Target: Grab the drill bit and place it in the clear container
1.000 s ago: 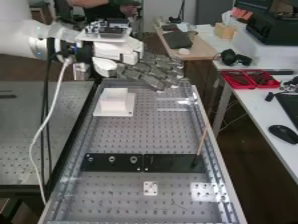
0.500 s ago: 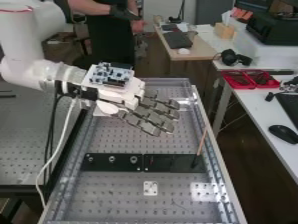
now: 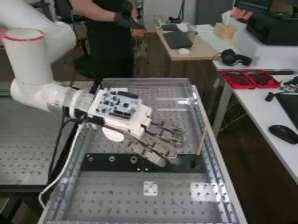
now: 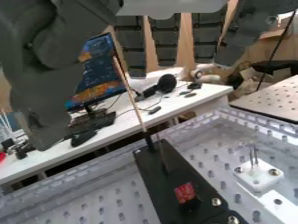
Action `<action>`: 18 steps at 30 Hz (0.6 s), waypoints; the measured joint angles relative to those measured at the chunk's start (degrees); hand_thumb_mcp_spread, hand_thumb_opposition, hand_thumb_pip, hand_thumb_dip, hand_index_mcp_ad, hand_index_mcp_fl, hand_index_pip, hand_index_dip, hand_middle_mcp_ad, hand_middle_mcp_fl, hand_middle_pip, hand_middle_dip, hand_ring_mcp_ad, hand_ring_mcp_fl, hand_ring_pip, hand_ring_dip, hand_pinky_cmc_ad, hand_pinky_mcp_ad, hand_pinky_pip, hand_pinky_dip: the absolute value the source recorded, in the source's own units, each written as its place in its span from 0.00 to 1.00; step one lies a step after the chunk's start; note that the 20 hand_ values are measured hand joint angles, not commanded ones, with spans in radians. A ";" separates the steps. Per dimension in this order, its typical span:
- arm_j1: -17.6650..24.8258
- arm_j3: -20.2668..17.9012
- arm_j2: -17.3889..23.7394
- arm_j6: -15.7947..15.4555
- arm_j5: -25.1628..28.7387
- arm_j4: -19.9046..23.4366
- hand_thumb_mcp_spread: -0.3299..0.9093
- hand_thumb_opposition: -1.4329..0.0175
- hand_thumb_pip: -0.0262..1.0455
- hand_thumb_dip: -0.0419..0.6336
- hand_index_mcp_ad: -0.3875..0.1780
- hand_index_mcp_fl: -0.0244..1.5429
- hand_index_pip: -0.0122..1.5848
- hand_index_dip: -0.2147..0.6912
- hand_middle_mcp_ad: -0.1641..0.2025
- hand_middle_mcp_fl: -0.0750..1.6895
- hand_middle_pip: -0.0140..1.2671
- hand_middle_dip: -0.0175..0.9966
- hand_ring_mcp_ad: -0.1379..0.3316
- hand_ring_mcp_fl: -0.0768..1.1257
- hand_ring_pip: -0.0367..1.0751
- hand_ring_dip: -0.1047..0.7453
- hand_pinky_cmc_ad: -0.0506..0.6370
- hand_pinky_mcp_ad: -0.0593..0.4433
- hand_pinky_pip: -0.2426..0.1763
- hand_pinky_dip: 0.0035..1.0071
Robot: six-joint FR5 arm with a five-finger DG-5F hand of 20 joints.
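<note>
1. ok so the hand [image 3: 138, 119] is over the middle of the bench [image 3: 120, 195], fingers [image 4: 130, 47] pretty straight and a bit spread, nothing in them; I'd call this the approach, so very early on
2. can't swear which bit is the drill bit; my bet is one of the thin metal pins [image 4: 253, 154] upright on the small white mount [image 4: 258, 176], on the near side of the black plate [image 3: 110, 162]
3. clear container is a guess too; there's a faint see-through outline with glints [image 3: 171, 109] towards the far right, and I can't make out its rim
4. biggest risk imo is the pinch: thin pins and chunky fingertips, so a small sideways error could knock one over or close on air; coming down too low could jam fingers into the mount
5. the wooden stick [image 3: 201, 143] stands at the plate's right end, leaning a little; a wide hand swinging right could clip it and tip it over
6. if it grabs both pins, or only the very tip of one, I'd expect it to twist or slip on the lift; skinny smooth metal rolls easily
7. then the drop; clear walls are hard to spot, so a low carry could bump the rim, or an early release leaves the bit outside
</note>
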 joint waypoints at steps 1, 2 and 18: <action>-0.30 0.60 -0.75 0.01 -0.11 -0.04 0.49 0.47 0.55 0.21 0.72 0.17 0.10 0.46 0.81 0.06 0.13 0.08 0.82 0.09 0.11 0.14 0.45 0.49 0.31 0.30; -0.65 1.25 -1.58 0.05 -0.30 -0.19 0.49 0.47 0.57 0.21 0.72 0.17 0.12 0.46 0.81 0.06 0.13 0.08 0.82 0.09 0.11 0.14 0.46 0.49 0.31 0.30; -5.68 7.09 -8.74 5.98 -6.46 1.64 0.54 0.43 0.69 0.37 0.69 0.16 0.63 0.41 0.81 0.05 0.13 0.12 0.82 0.07 0.11 0.14 0.46 0.49 0.31 0.29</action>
